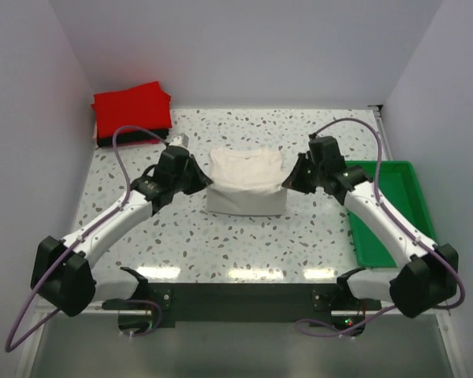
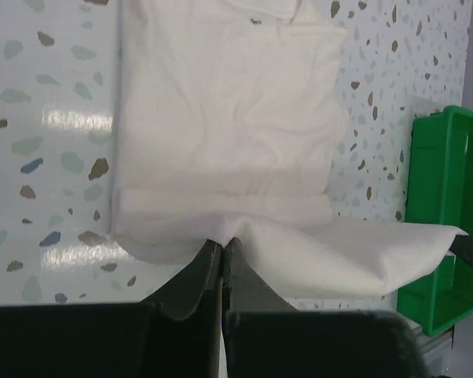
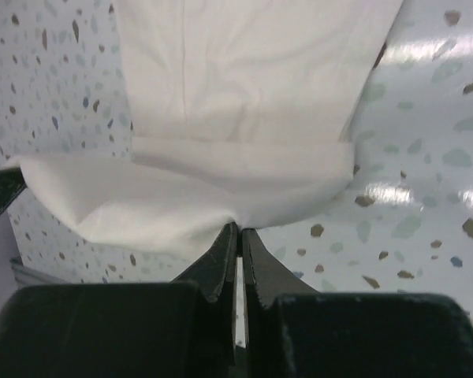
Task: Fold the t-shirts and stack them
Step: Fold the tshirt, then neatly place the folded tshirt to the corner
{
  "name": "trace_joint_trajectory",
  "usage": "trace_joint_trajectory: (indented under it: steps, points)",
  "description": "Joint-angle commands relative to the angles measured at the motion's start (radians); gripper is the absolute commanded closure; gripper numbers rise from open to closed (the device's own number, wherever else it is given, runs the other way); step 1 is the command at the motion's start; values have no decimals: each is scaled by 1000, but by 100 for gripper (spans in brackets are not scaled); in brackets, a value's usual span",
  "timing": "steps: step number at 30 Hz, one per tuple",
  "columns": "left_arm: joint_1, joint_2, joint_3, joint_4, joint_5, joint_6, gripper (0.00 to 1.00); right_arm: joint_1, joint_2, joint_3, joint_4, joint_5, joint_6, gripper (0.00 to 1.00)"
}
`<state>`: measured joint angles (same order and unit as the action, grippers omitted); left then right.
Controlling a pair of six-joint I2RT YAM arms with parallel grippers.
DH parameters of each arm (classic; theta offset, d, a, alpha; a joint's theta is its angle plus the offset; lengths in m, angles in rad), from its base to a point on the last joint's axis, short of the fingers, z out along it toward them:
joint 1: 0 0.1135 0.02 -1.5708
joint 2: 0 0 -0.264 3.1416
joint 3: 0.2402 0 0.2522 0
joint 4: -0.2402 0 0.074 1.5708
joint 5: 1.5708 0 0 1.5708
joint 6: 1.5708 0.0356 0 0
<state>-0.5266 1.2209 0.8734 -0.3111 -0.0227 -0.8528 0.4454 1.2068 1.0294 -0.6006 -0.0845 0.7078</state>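
A cream-white t-shirt (image 1: pixel 246 169) lies partly folded in the middle of the table, plain side up, with no print showing. My left gripper (image 1: pixel 207 178) is shut on its left edge, and the cloth bunches at the closed tips (image 2: pixel 222 242). At the right edge my right gripper (image 1: pixel 290 183) is shut on the cloth (image 3: pixel 221 142) in the same way, tips (image 3: pixel 239 228) pinched together. The near fold of the shirt (image 2: pixel 315 244) is raised between the two grippers. A folded red t-shirt (image 1: pixel 132 109) rests on a black one (image 1: pixel 134 139) at the back left corner.
A green plastic tray (image 1: pixel 394 206) stands along the right side of the table, beside the right arm; it shows in the left wrist view as the tray (image 2: pixel 445 213). White walls close in the back and both sides.
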Motion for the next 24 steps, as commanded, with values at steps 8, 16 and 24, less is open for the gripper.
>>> trace_joint_trajectory:
  steps: [8,16,24]
  points:
    - [214,505,472,141,197,121,100,-209,597,542,93,-132,-102,100]
    - [329,926,802,276,407,100,47,-275,1046,1055,4,-198,-142,55]
    - [378,873,765,250,391,170,29,-283,967,959,21,-103,-203,37]
